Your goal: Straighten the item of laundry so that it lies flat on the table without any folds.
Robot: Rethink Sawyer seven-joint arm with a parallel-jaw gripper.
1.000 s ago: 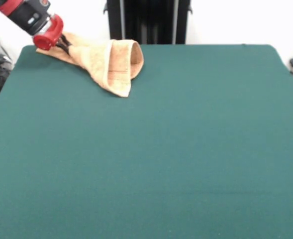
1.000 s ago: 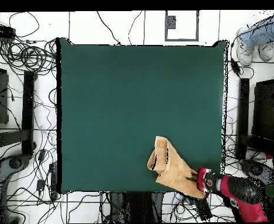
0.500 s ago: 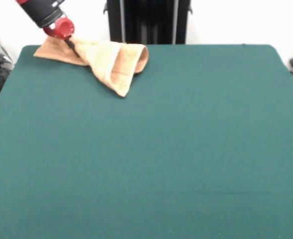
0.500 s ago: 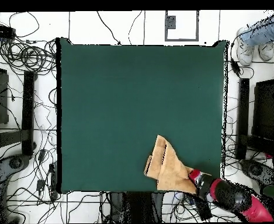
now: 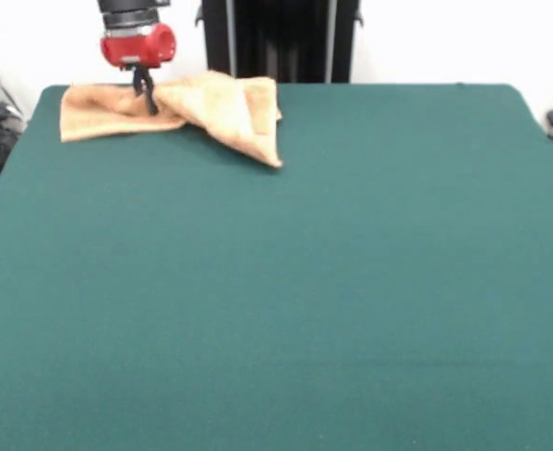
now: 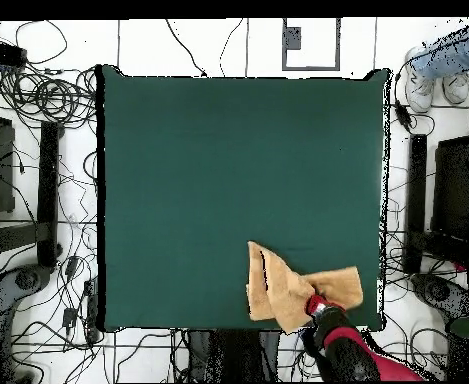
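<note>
Front view, left to right. You've got the small orange-tan terry towel (image 5: 177,111) at the far left corner of the big dark green felt-covered table (image 5: 304,282), close to the far edge. Its left part lies flat, reaching almost to the table's left edge. Near the towel's middle, the red-collared black gripper (image 5: 148,101) comes straight down, tips together, pinching the cloth. Right of the gripper the fabric is bunched and folded over itself, tapering to a corner that points toward you. So: towel not flat, folds remain on the right half.

Overhead confirms: towel (image 6: 293,290) sits by the table (image 6: 228,170) edge nearest the robot's base, gripper (image 6: 314,304) at its middle. A person's legs and shoes (image 6: 433,72) show top right.
</note>
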